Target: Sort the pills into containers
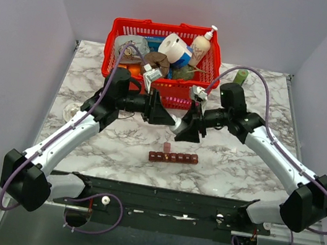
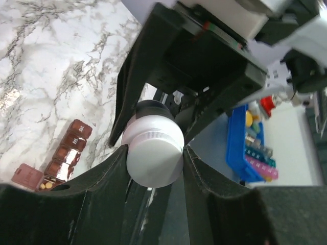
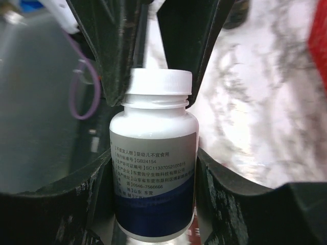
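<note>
**Centre of the worktop, raised.** My two arms meet above the middle of the worktop, sharing one pill bottle that lies on its side between them. The right claw is clamped on the white bottle's labelled body, one finger on each side. The left claw is closed tight on the ribbed white cap, its fingers pressing the cap's rim from both sides. In the overhead view the two claws are nose to nose and the bottle is almost hidden between them.

**Near edge, middle.** The pill box, a dark red-brown strip of small square compartments, lies flat on the worktop between the bottle and the near edge, parallel to that edge and well clear of both claws. One lid towards its left end stands open. The left wrist view shows yellow pills in that open compartment.

**Far edge, middle.** A red basket full of household items stands here.
</note>
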